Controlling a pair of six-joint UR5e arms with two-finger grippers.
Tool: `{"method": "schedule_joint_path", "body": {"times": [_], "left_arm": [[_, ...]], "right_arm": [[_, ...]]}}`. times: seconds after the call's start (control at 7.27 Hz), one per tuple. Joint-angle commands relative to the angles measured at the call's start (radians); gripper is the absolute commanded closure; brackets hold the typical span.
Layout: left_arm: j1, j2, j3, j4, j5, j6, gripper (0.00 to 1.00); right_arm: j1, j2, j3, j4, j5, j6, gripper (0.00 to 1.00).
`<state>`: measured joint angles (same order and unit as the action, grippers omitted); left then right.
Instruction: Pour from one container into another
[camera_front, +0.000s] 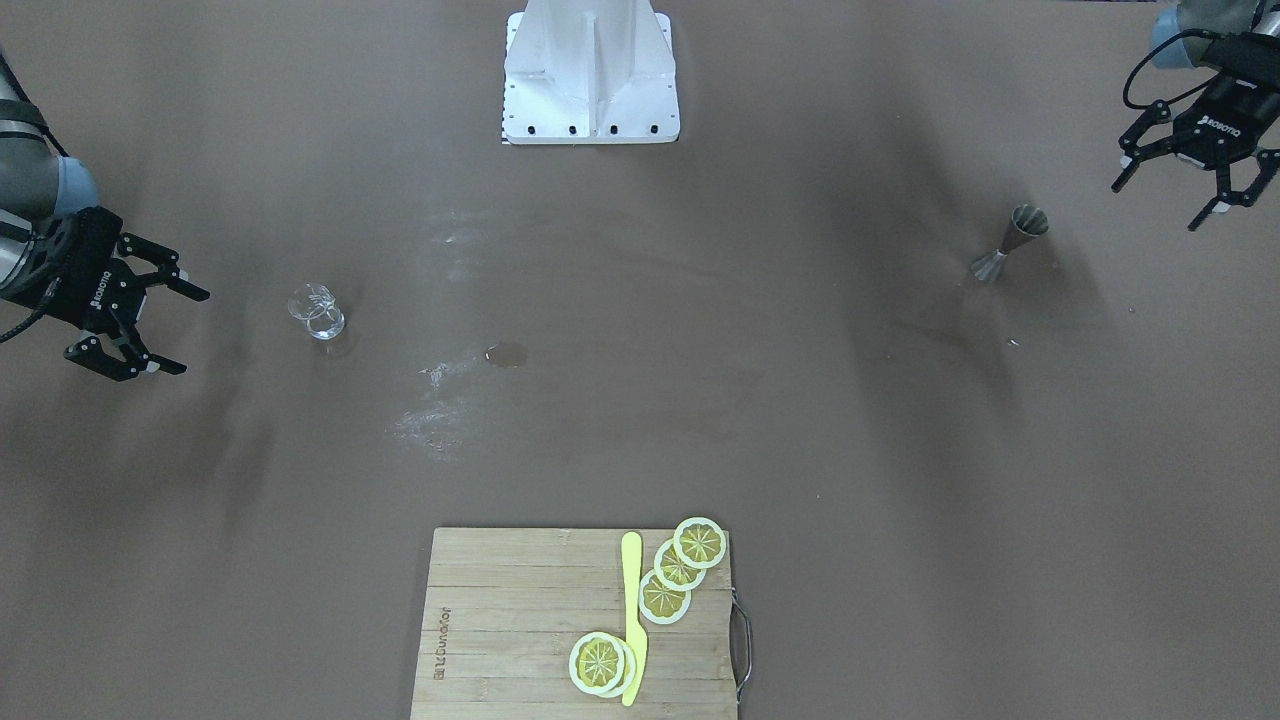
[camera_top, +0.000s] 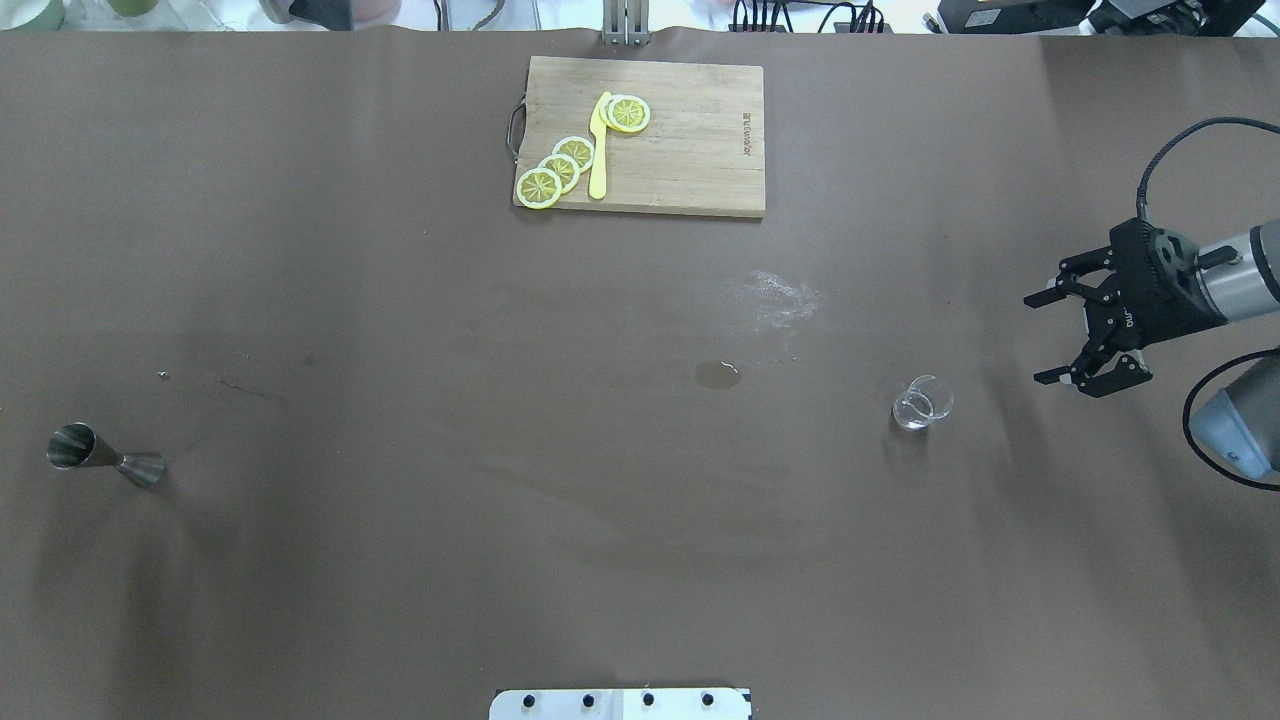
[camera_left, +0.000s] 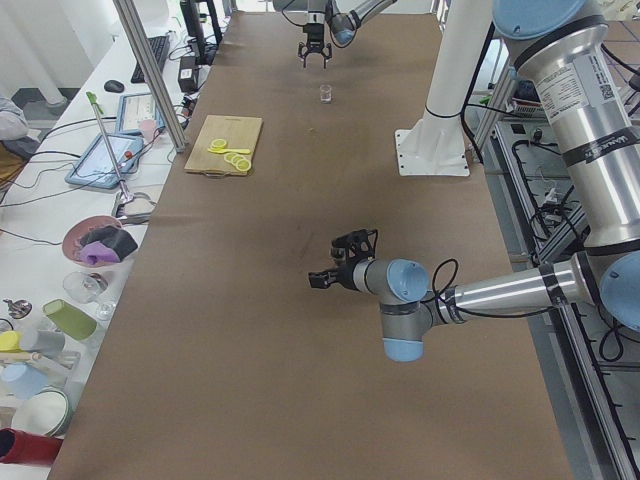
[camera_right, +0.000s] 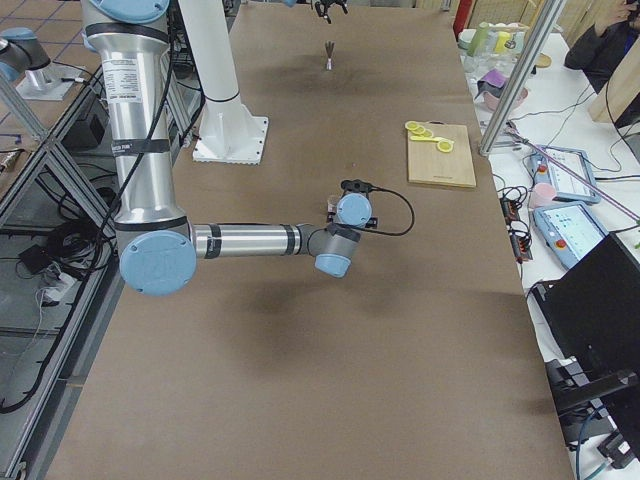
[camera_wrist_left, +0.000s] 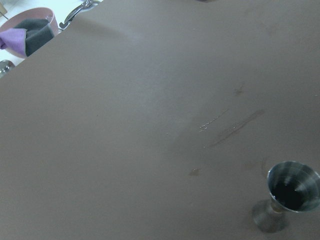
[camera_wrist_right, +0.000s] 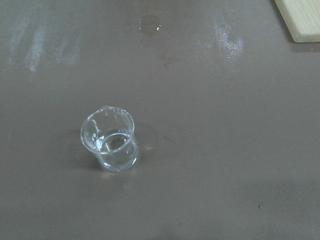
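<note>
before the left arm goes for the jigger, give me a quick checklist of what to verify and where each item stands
1. The steel jigger stands upright on the table: ok.
2. The jigger holds liquid: cannot tell; its upper cup only looks dark in the left wrist view.
3. The left claw is open, empty and apart from the jigger: ok.
4. The glass tumbler stands upright, mouth up: ok.
5. The right claw is open, empty and beside the tumbler without touching it: ok.
6. The table is dry: not ok; a small puddle lies near its middle.
</note>
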<state>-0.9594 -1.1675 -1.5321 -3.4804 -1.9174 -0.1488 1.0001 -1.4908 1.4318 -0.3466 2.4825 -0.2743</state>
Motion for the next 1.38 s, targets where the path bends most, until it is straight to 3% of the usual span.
{"method": "schedule_joint_path", "body": {"times": [0.0, 0.14, 0.28, 0.55, 0.83, 1.24], "left_arm": [[0.151, -0.027, 0.137, -0.247, 0.177, -0.012, 0.01], [0.193, -0.037, 0.139, -0.294, 0.185, -0.049, 0.01], [0.22, -0.031, 0.145, -0.339, 0.261, -0.123, 0.01], [0.406, -0.008, 0.191, -0.509, 0.442, -0.175, 0.01], [0.422, 0.012, 0.21, -0.575, 0.446, -0.199, 0.02], [0.422, -0.021, 0.193, -0.574, 0.443, -0.218, 0.02]], "right_arm": [[-0.03, 0.011, -0.011, 0.058, -0.002, 0.001, 0.0], [-0.056, 0.012, -0.013, 0.093, -0.008, 0.004, 0.0], [-0.076, 0.012, -0.013, 0.121, -0.023, 0.006, 0.0], [-0.115, 0.012, -0.045, 0.184, -0.036, 0.006, 0.0], [-0.135, 0.017, -0.092, 0.269, -0.054, 0.007, 0.0], [-0.162, 0.064, -0.126, 0.271, -0.057, 0.02, 0.0]]}}
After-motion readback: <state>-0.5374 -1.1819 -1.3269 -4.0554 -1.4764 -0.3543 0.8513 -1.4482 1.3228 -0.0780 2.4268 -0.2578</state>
